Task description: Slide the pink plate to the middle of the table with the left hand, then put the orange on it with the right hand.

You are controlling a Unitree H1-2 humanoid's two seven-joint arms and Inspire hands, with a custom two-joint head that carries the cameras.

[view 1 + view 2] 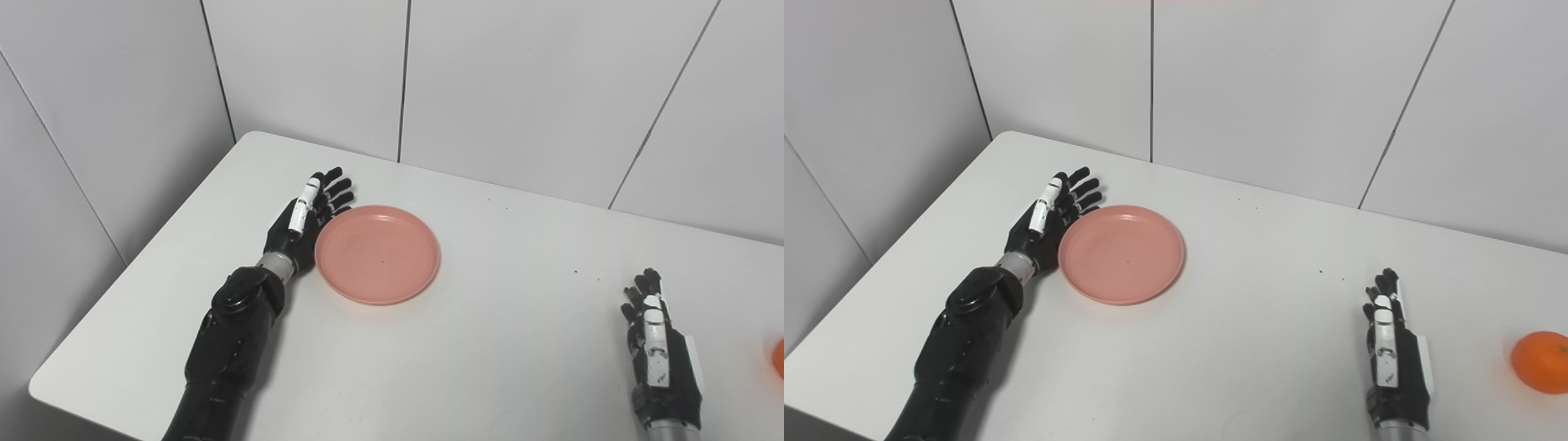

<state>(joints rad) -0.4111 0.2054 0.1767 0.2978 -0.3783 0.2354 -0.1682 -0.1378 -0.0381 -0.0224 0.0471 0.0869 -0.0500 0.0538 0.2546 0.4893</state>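
Observation:
A round pink plate [377, 253] lies flat and empty on the white table [490, 343], left of its middle. My left hand [306, 217] stands on edge against the plate's left rim, fingers straight and apart, holding nothing. The orange [1542, 361] sits on the table at the far right, only a sliver of it showing in the left eye view. My right hand [1389, 349] rests near the front right, fingers extended, empty, a hand's width left of the orange.
White wall panels [502, 86] close off the back of the table and the left side. The table's rounded front left corner [46, 386] is near my left forearm. A few small dark specks [576, 271] dot the tabletop.

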